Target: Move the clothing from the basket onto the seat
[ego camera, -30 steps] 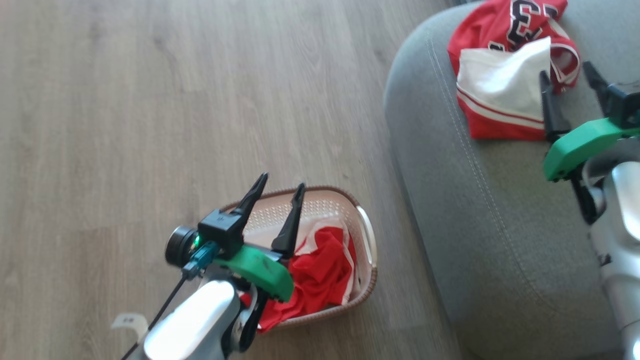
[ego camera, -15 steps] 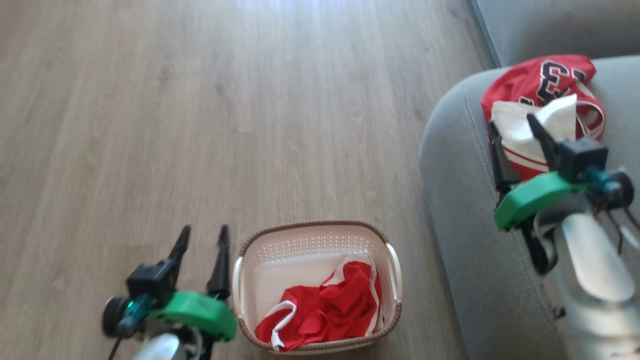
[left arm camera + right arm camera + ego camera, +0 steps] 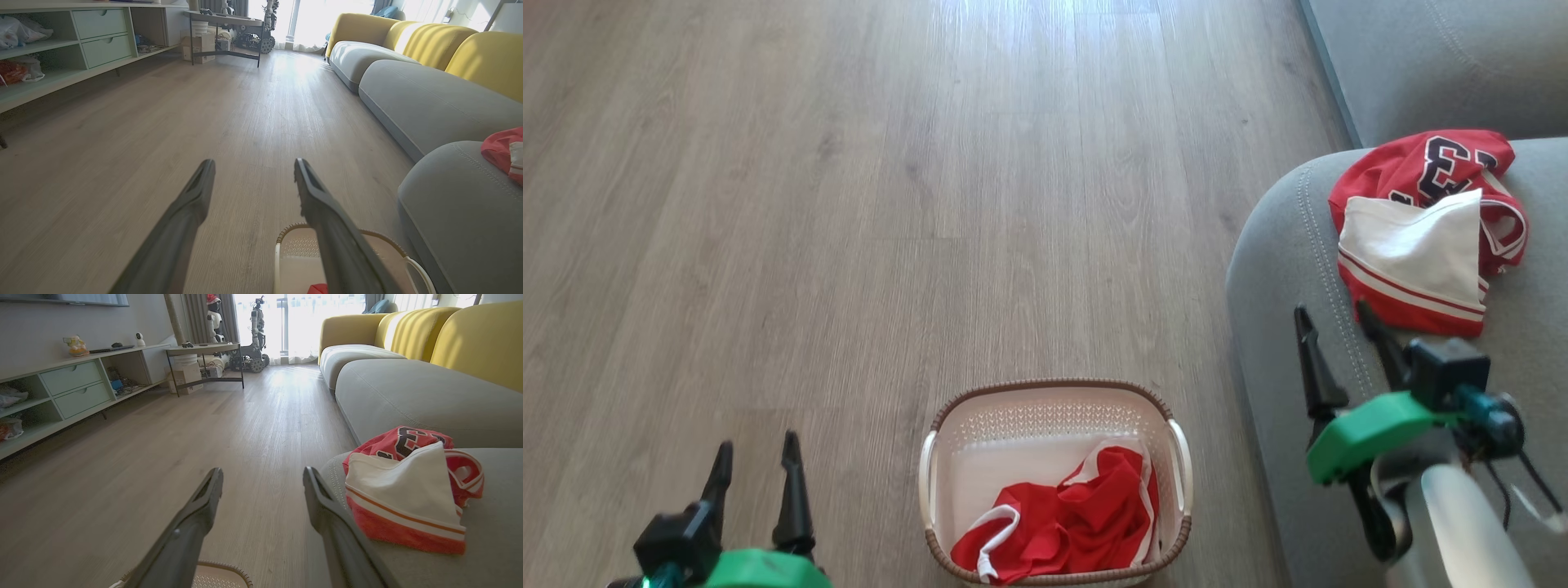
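The white basket (image 3: 938, 469) with a brown rim stands on the wood floor at the bottom centre. A crumpled red garment with white trim (image 3: 1078, 527) lies in its near half. A second red and white garment (image 3: 1417, 237) rests on the grey seat (image 3: 1278, 327) at the right. My left gripper (image 3: 756, 457) is open and empty, left of the basket over the floor. My right gripper (image 3: 1333, 320) is open and empty above the seat's rounded edge, just short of that garment. In the right wrist view the garment (image 3: 404, 486) lies right of my right gripper (image 3: 263, 473).
Another grey cushion (image 3: 1445, 61) lies beyond the seat, with yellow backrests (image 3: 429, 43) behind the row. A low shelf unit (image 3: 69, 390) with drawers runs along the left wall. A small dark table (image 3: 204, 361) and a wheeled machine (image 3: 255, 343) stand near the bright window. Wood floor (image 3: 849, 204) spreads left of the basket.
The head camera has swung, shifting the whole picture. My left gripper, earlier over the basket, now sits left of it. My right gripper has drawn back from the garment on the seat.
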Controlling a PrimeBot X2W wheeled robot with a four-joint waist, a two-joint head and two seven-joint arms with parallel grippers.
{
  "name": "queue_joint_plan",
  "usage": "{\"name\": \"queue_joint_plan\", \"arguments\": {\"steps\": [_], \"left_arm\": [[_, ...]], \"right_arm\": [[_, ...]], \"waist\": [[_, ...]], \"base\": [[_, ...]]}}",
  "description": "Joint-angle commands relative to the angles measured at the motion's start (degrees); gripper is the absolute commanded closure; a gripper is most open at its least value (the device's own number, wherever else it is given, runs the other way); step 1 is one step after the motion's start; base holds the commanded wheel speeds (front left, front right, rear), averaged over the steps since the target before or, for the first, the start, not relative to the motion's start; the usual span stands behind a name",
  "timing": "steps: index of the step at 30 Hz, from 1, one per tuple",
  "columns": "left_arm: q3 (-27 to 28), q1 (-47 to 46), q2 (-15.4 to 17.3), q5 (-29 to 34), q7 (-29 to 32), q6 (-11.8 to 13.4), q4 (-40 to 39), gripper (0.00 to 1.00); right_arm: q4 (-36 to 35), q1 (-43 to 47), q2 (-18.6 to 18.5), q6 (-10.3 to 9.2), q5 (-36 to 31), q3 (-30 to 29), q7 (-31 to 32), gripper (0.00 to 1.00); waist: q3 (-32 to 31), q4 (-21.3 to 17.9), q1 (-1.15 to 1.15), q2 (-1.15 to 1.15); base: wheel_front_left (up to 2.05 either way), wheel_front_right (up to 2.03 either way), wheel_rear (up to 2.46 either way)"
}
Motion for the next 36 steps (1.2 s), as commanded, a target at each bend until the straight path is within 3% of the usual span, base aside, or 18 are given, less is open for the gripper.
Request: {"name": "queue_joint_plan", "arguments": {"steps": [1, 14, 36], "left_arm": [[3.23, -0.72, 1.74, 0.79, -0.69, 0.25, -2.16, 0.0], [4.16, 4.05, 1.15, 0.9, -0.7, -0.46, -2.04, 0.0], [3.81, 3.69, 1.48, 0.59, -0.66, -0.8, -1.06, 0.0]], "right_arm": [[-2.97, 0.0, 0.52, -0.02, 1.33, 2.04, 0.37, 0.0], [-7.59, 7.26, 0.55, -0.02, 3.65, 2.38, 0.29, 0.0], [-8.11, 7.8, 0.55, -0.02, 4.01, 2.05, 0.29, 0.0]], "waist": [[-0.2, 0.02, 0.0, 0.0], [-1.2, -0.04, 0.0, 0.0], [-0.75, 0.07, 0.0, 0.0]], "base": [[0.0, 0.0, 0.0], [0.0, 0.0, 0.0], [0.0, 0.0, 0.0]]}}
